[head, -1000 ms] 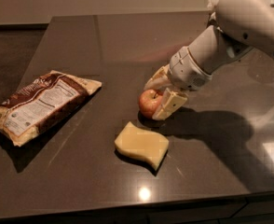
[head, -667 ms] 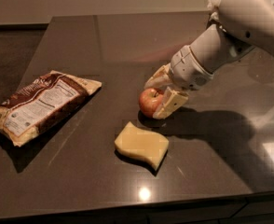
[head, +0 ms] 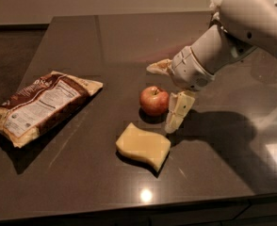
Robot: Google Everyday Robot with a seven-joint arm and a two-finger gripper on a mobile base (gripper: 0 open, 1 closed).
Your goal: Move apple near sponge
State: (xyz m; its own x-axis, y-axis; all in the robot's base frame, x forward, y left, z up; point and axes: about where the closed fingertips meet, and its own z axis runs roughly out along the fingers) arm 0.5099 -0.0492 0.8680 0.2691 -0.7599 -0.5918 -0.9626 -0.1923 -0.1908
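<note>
The small red apple (head: 154,100) stands on the dark table (head: 82,173), just behind the pale yellow wavy sponge (head: 143,146), a small gap apart from it. My gripper (head: 160,98) comes in from the right on the white arm. It is open: one finger (head: 158,67) is above and behind the apple, the other finger (head: 178,112) is at the apple's right side. The apple sits free in the mouth of the jaws.
A brown-and-white snack bag (head: 39,105) lies at the left of the table. The table's front edge (head: 129,211) runs along the bottom. The white arm (head: 251,22) fills the upper right.
The fingers were closed around the apple before. Now they have spread apart and the apple rests uncovered on the table by the sponge.
</note>
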